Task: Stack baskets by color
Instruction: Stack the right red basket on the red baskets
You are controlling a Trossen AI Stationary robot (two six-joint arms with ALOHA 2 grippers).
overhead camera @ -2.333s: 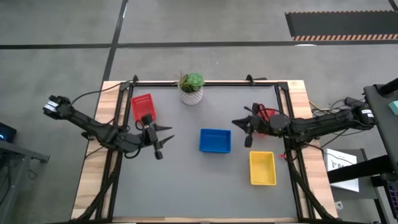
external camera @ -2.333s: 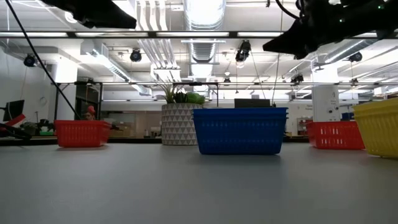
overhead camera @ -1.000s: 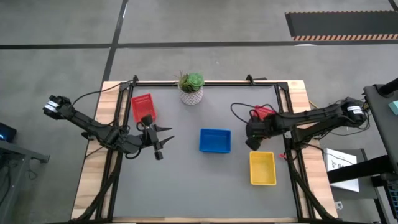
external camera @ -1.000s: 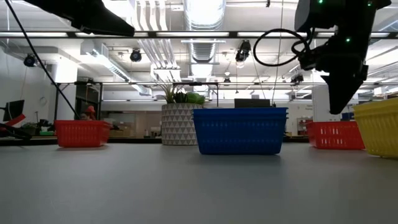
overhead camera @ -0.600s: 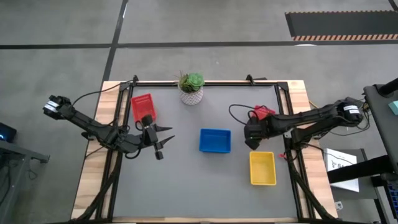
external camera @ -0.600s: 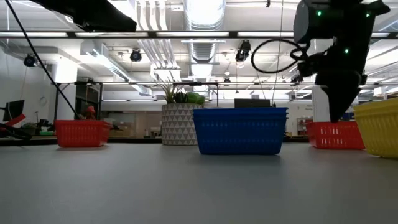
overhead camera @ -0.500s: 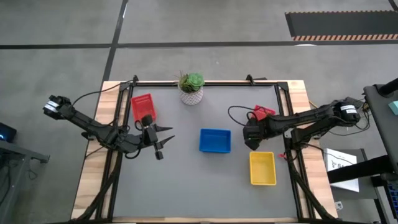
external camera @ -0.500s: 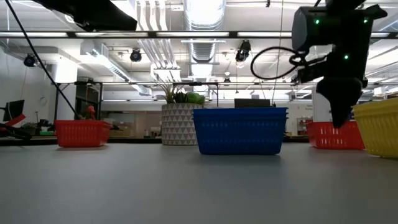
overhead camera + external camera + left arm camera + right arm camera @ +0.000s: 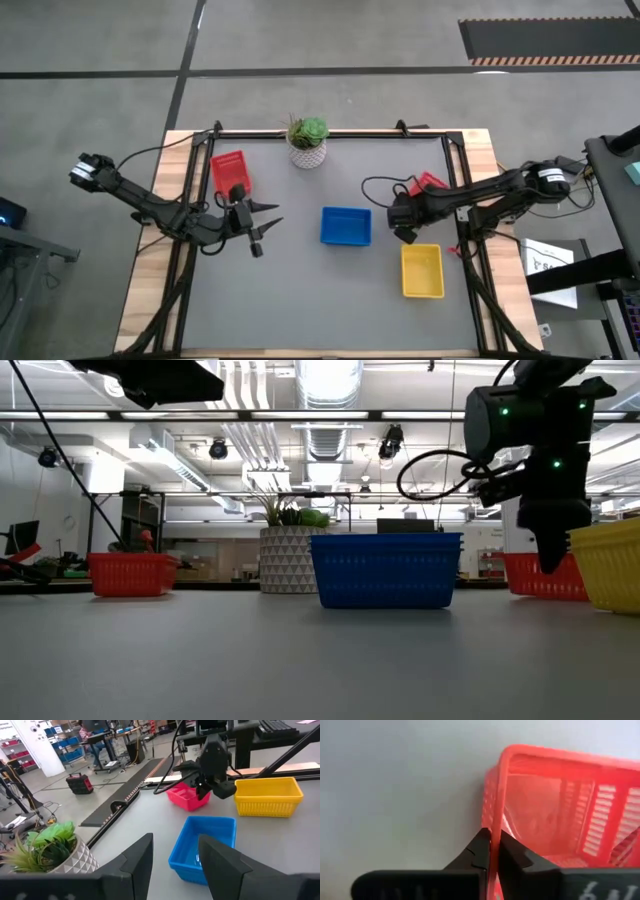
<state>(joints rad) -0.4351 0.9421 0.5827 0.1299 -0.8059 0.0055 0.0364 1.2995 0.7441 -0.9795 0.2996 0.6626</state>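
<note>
One red basket point(image 9: 432, 183) stands at the table's right, and my right gripper point(image 9: 495, 851) comes down on its wall and is shut on it. A second red basket point(image 9: 229, 172) rests on the table at the far left. The blue basket point(image 9: 346, 226) sits in the middle and the yellow basket point(image 9: 422, 270) at the near right, both flat on the table. My left gripper point(image 9: 264, 226) hangs open above the table, left of the blue basket, touching nothing. My right gripper pinches the rim point(image 9: 496, 827) of the red basket's wall that faces the blue basket, one finger point(image 9: 514, 854) inside the basket and one point(image 9: 479, 851) outside. The fingers come steeply from above, pointing down. The basket stands on the table.
A green plant in a white patterned pot point(image 9: 308, 143) stands at the far edge, in the middle. A black frame point(image 9: 330, 133) runs along the table's edges. Bare grey table lies between the blue basket and the near edge.
My right gripper has sunk toward the red basket at the table's right, drifting away from the blue basket, and has taken hold of its wall. My left arm has kept its place.
</note>
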